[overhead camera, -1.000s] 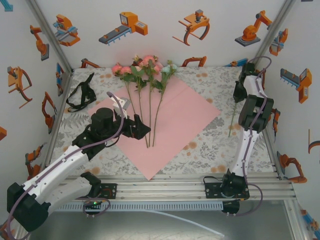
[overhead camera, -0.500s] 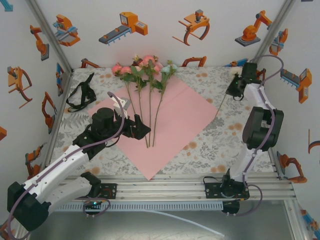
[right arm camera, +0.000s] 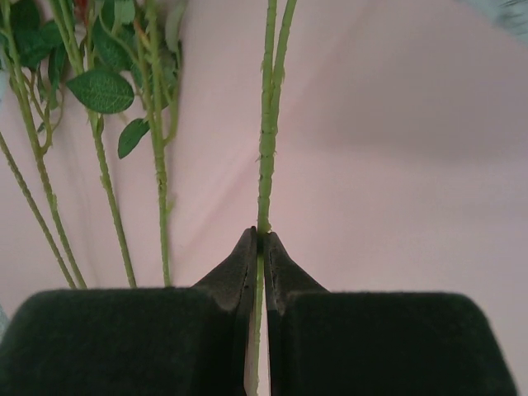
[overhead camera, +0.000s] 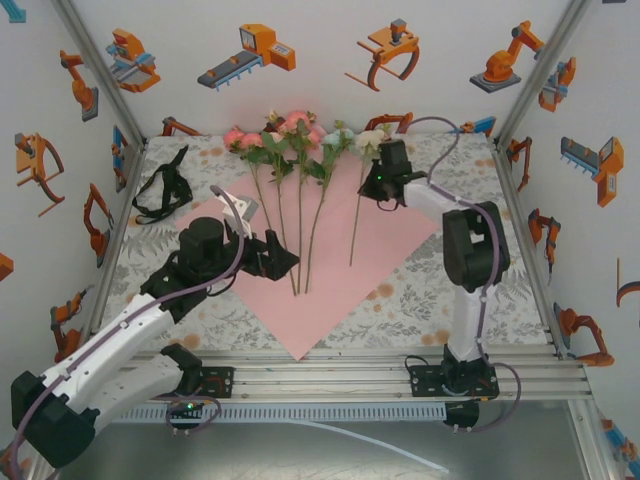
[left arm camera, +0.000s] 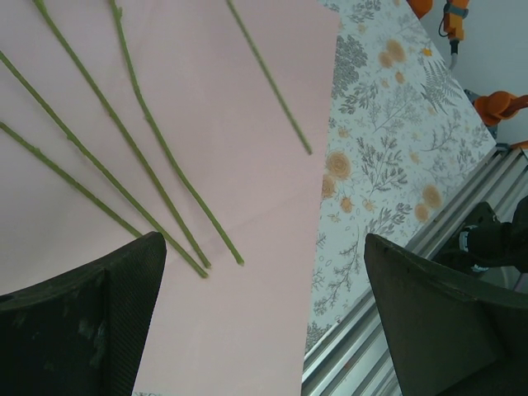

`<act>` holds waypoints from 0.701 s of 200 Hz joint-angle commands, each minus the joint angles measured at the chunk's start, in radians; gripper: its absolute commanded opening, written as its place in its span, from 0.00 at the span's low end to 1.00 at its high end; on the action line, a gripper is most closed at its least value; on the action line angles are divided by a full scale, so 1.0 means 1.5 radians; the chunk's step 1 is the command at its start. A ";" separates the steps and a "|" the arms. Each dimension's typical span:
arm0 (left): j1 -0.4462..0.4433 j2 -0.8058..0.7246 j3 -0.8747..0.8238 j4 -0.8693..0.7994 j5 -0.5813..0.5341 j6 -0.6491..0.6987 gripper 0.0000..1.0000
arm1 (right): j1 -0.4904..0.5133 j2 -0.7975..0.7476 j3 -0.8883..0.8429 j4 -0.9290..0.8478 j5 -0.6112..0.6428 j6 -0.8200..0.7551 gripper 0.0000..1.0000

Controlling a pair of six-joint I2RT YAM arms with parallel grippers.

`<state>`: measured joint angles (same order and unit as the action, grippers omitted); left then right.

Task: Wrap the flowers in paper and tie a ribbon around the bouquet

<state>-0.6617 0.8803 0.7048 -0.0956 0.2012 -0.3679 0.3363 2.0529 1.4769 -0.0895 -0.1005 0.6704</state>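
Early days: the paper (overhead camera: 395,232) lies flat on the surface, pink face up, with four flowers (overhead camera: 285,140) across it. My right fingers (right arm camera: 246,260) are pinched tight on a fifth stem (right arm camera: 266,148) over the sheet. My left fingers (left arm camera: 91,322) gape wide, holding nothing. Wrapping is unstarted, and the ribbon (overhead camera: 163,190) lies untouched at far left.
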 commanded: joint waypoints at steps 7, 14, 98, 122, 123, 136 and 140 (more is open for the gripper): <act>-0.003 -0.030 -0.005 -0.019 -0.011 0.016 0.97 | 0.025 0.038 0.036 0.025 0.031 0.055 0.08; -0.003 -0.035 -0.008 -0.020 -0.014 0.016 0.97 | 0.030 0.047 0.039 0.029 0.024 0.069 0.08; -0.004 -0.028 -0.008 -0.012 -0.013 0.014 0.97 | 0.078 0.040 -0.010 0.044 0.011 0.084 0.10; -0.004 -0.018 -0.006 -0.005 -0.007 0.013 0.97 | 0.078 0.040 -0.009 0.037 0.007 0.082 0.12; -0.003 -0.018 -0.006 -0.005 -0.007 0.012 0.97 | 0.078 0.041 -0.009 0.037 0.007 0.082 0.12; -0.003 -0.015 -0.006 -0.004 -0.013 0.010 0.97 | 0.078 0.050 -0.007 0.039 -0.005 0.087 0.19; -0.003 -0.014 -0.006 -0.008 -0.021 0.009 0.97 | 0.077 0.052 -0.007 0.038 -0.007 0.087 0.22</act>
<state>-0.6617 0.8532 0.7040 -0.1204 0.1802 -0.3676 0.4522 2.1529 1.4723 -0.0429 -0.0929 0.7887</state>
